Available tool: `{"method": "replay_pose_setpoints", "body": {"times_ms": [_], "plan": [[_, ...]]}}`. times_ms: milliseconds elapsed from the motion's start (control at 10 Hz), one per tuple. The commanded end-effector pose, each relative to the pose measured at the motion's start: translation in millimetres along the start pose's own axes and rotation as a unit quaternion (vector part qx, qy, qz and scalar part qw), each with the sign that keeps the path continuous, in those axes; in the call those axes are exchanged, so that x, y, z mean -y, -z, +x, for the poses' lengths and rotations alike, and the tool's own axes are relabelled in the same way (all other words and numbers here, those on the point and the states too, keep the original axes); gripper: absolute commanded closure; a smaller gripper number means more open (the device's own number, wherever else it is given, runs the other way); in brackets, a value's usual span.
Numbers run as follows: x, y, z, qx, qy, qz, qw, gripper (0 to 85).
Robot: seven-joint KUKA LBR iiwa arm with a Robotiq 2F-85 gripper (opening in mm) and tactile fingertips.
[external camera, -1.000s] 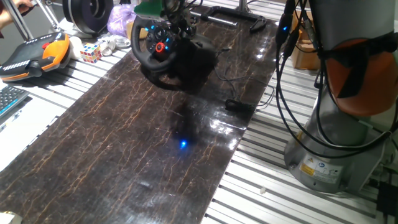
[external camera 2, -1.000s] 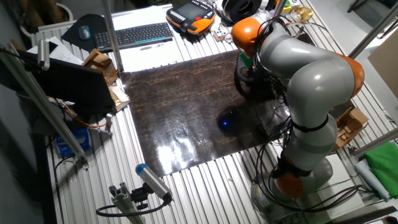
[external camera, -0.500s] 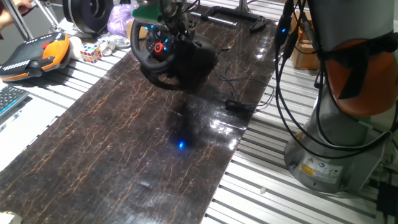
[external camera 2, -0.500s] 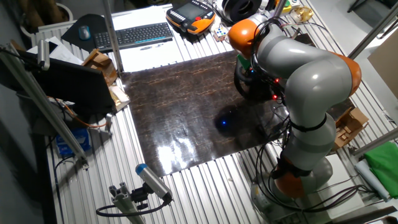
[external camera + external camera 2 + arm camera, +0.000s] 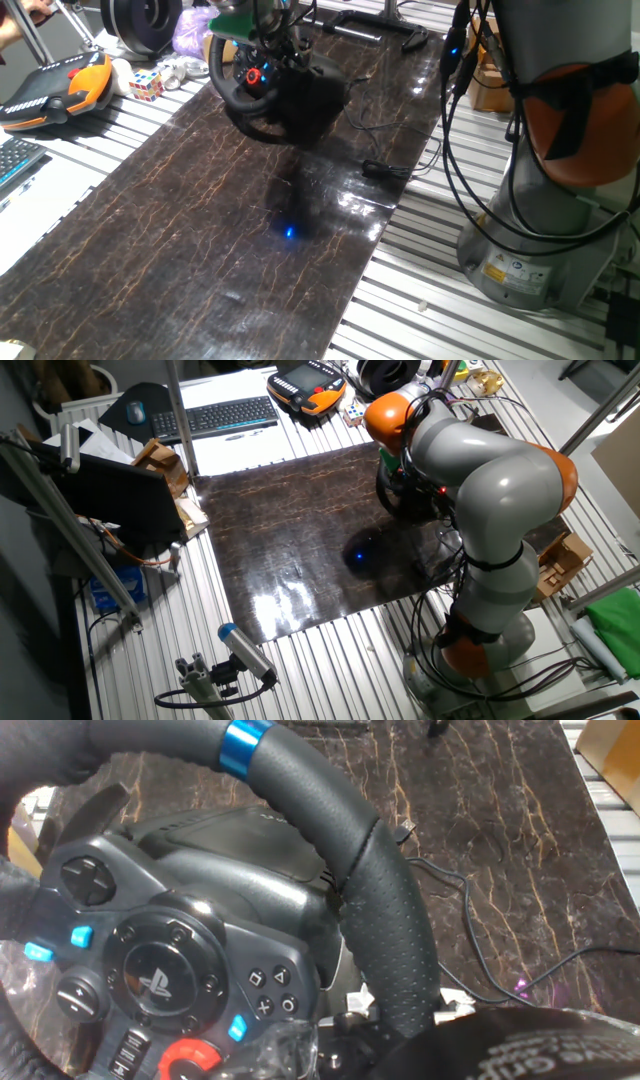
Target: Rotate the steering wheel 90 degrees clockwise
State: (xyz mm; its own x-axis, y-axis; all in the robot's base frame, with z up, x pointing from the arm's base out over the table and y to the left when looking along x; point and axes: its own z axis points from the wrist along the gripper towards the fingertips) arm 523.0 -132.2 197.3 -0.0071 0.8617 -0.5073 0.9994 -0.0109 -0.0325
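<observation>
The steering wheel (image 5: 252, 88) stands tilted on its black base (image 5: 312, 105) at the far end of the dark marble mat (image 5: 200, 250). My gripper (image 5: 268, 42) comes down on the wheel's upper rim and looks closed around it. In the hand view the thick rim (image 5: 385, 910) with its blue stripe (image 5: 243, 745) fills the frame. Beside it lies the hub (image 5: 155, 980) with small buttons and the red knob (image 5: 190, 1060). A dark finger (image 5: 520, 1050) crosses the rim at the bottom right. In the other fixed view my arm hides most of the steering wheel (image 5: 395, 500).
An orange teach pendant (image 5: 60, 85), a colour cube (image 5: 146, 84), a black spool (image 5: 140, 22) and a purple bag (image 5: 192, 30) lie left of the wheel. A small black box with cables (image 5: 385, 170) sits at the mat's right edge, and the robot base (image 5: 540, 230) stands further right.
My gripper has shifted a little to the left along the top of the wheel. The hub's red knob and lit buttons have moved slightly left with it.
</observation>
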Motion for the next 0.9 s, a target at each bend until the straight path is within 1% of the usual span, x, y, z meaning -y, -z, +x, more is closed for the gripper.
{"method": "replay_pose_setpoints", "body": {"times_ms": [0,300,600,800], "plan": [[0.0,-0.9,1.1,-0.001,0.000,0.000,1.000,84.0],[-2.0,-4.9,6.2,-0.001,-0.005,0.001,1.000,84.0],[-4.5,-7.3,9.2,-0.003,-0.011,0.000,1.000,84.0],[-5.9,-5.9,9.1,-0.004,-0.015,0.001,1.000,84.0]]}}
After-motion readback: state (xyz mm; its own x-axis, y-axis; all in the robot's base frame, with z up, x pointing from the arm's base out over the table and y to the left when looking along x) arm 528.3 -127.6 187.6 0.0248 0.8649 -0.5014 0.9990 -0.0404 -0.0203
